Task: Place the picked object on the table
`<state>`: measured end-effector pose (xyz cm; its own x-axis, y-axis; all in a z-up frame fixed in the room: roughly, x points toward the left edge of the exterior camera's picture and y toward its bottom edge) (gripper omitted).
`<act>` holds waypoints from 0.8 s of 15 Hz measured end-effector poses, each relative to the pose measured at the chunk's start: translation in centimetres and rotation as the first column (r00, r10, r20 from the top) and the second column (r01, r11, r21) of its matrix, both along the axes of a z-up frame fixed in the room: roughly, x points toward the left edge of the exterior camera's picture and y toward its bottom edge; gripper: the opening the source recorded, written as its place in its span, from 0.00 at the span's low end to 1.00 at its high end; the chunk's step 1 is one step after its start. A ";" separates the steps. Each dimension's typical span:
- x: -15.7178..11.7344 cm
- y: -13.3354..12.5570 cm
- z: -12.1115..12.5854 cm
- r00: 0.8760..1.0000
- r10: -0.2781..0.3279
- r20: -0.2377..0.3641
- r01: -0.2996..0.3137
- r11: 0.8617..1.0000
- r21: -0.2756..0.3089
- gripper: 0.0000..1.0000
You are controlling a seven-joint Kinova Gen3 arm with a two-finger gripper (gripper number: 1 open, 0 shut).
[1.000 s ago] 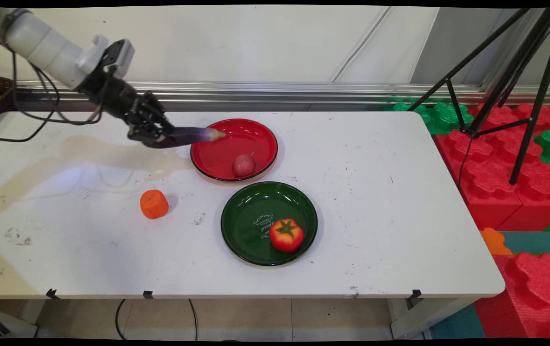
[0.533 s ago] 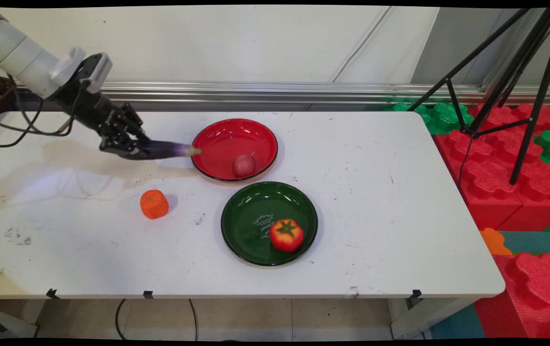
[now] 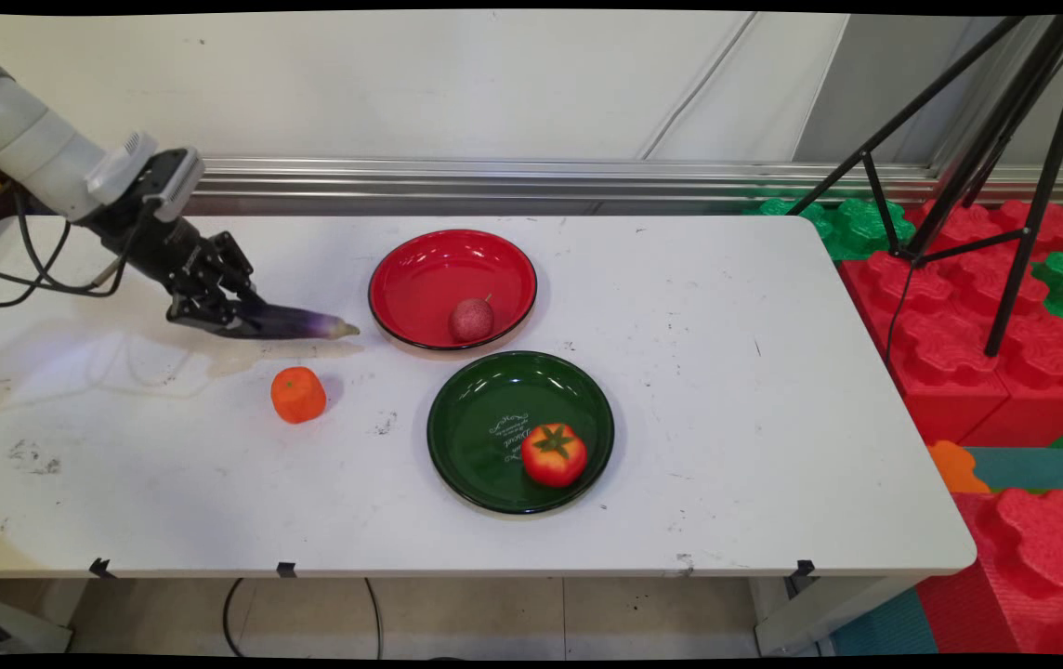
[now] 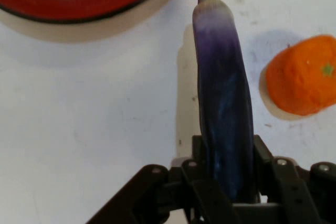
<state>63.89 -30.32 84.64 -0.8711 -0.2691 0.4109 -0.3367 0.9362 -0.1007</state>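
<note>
Eggplant (image 3: 295, 323) in tool (image 3: 216, 311), beside red plate (image 3: 401, 325)

The table's (image 3: 727, 390) right half and near left corner are left open. The middle is blocked by the red plate (image 3: 420, 297), green plate (image 3: 476, 437) and orange (image 3: 297, 395).

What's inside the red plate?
A small reddish fruit with a little stem sits in the red plate, toward its near side. Nothing else shows inside it. What lies under the fruit is hidden.
</note>
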 end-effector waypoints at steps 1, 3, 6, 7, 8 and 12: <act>0.1 0.0 -0.3 1.000 0.001 0.002 -0.001 1.000 0.005 0.00; 0.2 -0.1 -1.1 1.000 0.007 0.005 -0.007 1.000 0.014 0.00; 0.2 -0.3 -2.4 1.000 0.019 0.001 -0.019 1.000 0.025 0.00; 0.1 -0.4 -2.7 1.000 0.021 0.000 -0.021 0.999 0.026 0.00; 0.1 -0.6 -3.0 1.000 0.024 -0.002 -0.024 0.999 0.026 1.00; 0.2 -0.9 -3.4 0.999 0.036 -0.012 -0.036 0.999 0.021 1.00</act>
